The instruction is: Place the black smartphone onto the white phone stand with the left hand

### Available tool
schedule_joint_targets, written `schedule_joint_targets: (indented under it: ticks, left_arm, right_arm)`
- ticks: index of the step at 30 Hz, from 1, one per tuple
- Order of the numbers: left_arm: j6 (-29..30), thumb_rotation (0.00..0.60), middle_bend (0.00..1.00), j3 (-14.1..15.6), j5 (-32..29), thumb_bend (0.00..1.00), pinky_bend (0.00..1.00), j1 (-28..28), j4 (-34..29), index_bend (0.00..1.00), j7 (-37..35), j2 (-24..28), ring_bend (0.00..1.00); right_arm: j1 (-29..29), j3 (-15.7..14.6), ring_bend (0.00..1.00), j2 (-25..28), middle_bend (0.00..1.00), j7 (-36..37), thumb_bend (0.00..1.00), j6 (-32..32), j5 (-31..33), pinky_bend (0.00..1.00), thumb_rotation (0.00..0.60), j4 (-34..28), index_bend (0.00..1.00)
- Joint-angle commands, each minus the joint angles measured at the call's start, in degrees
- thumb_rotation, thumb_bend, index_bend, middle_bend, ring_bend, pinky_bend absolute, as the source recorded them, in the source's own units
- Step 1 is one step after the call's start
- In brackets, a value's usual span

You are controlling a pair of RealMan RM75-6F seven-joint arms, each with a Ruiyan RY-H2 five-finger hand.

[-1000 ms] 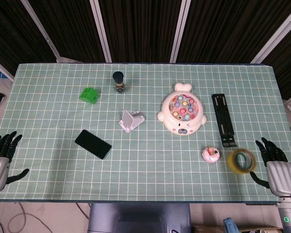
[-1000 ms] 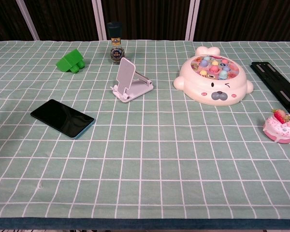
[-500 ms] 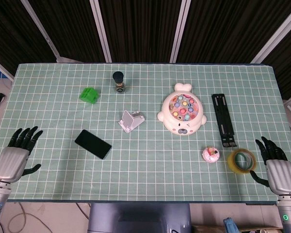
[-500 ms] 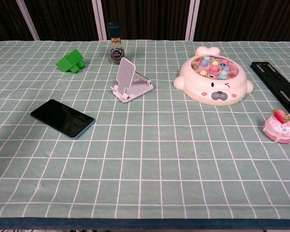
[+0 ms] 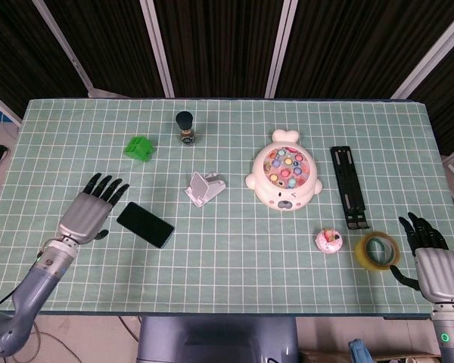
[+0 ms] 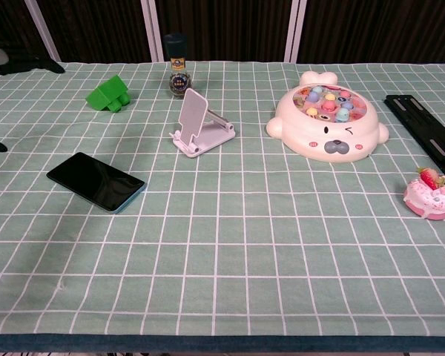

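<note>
Tablecloth (image 5: 234, 249) in green check held everything I needed. Left hand (image 5: 89, 209) hovered with fingers spread and empty, just left of the black smartphone (image 5: 144, 224), which lay flat with its long axis running from far-left to near-right. That hand was by far the nearer one; my right hand (image 5: 431, 261) sat open at the near right edge, well apart from the job. White phone stand (image 5: 204, 187) stood to the phone's far right, so I judged a short rightward reach first, then a lift toward the stand.
</note>
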Motion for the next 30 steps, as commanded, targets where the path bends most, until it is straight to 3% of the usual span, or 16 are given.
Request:
schedule_joint_targets:
  ticks: [1,12,30]
  left_arm:
    - [-3.48,0.6,0.12,-0.65,-4.66,0.12,0.0,-4.07,1.55,0.12,4.93,-2.66,0.0]
    - [-6.51,0.6,0.17,2.17,-15.19,0.12,0.0,-10.81,5.55,0.2,12.83,-8.44,0.0]
    - [-5.84,0.6,0.2,6.93,-20.93,0.13,0.0,-14.9,10.42,0.23,14.81,-13.58,0.0]
  right_arm:
    - [0.04,0.03,0.0,-0.07,0.0,0.04,0.32,-0.08,0.09,0.15,0.6,0.06,0.06]
    - [0.06,0.03,0.0,0.0,0.0,0.13,0.32,-0.09,0.17,0.15,0.6,-0.03,0.07]
    - [0.09,0.01,0.0,-0.12,0.0,0.41,0.35,-0.05,0.17,0.15,0.6,0.28,0.07]
